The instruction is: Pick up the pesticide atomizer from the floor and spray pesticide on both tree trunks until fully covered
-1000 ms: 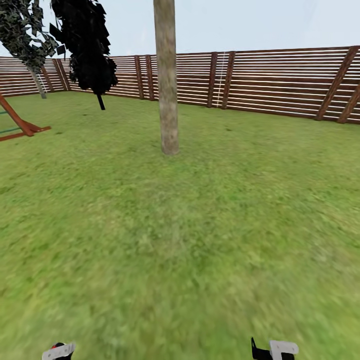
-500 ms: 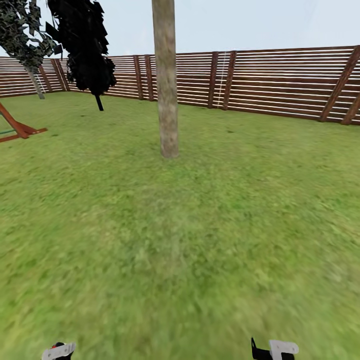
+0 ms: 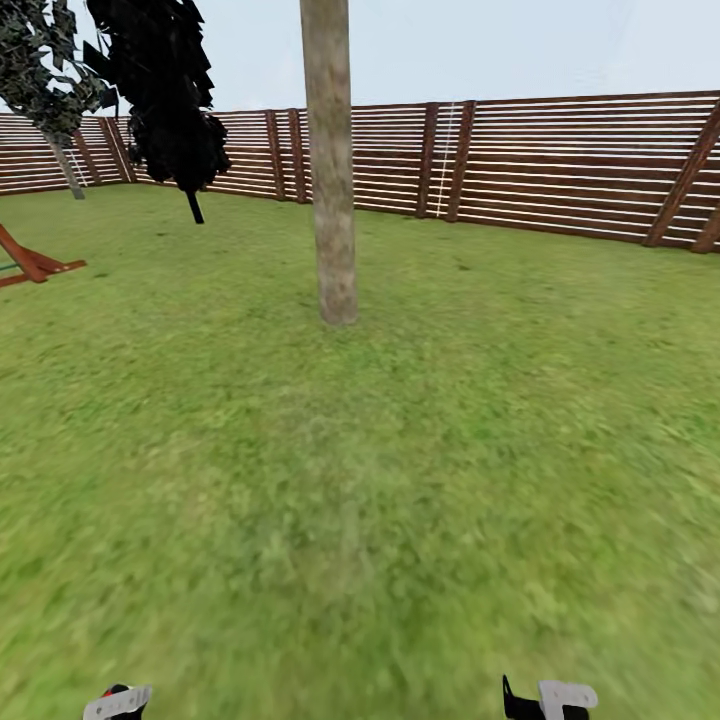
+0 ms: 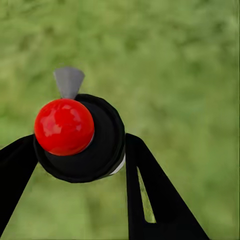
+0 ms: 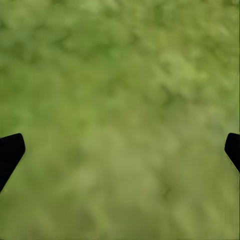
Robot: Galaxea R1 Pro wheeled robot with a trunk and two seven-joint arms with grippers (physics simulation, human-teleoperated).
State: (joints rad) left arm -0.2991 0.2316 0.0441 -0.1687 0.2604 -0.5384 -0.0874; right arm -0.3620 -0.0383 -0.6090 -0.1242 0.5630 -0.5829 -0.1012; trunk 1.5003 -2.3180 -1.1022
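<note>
L gripper (image 4: 75,150) clamped on pesticide atomizer (image 4: 80,137), red ball top + grey nozzle, fingers tight on both sides, over grass (image 4: 190,60). R gripper (image 5: 120,147) spread wide, nothing between, grass below. Head cam: tree trunk (image 3: 330,170) straight ahead, mid-lawn, wooden fence (image 3: 580,160) behind. Second tree (image 3: 45,70) far L by fence, prob. leafy crown, blurry.

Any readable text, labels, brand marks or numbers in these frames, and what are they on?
None readable.
The atomizer in the left gripper shows a red ball and black cap, no lettering.
The tree trunk, wooden fence and grass carry no signs or numbers.
The right gripper is plain black.
</note>
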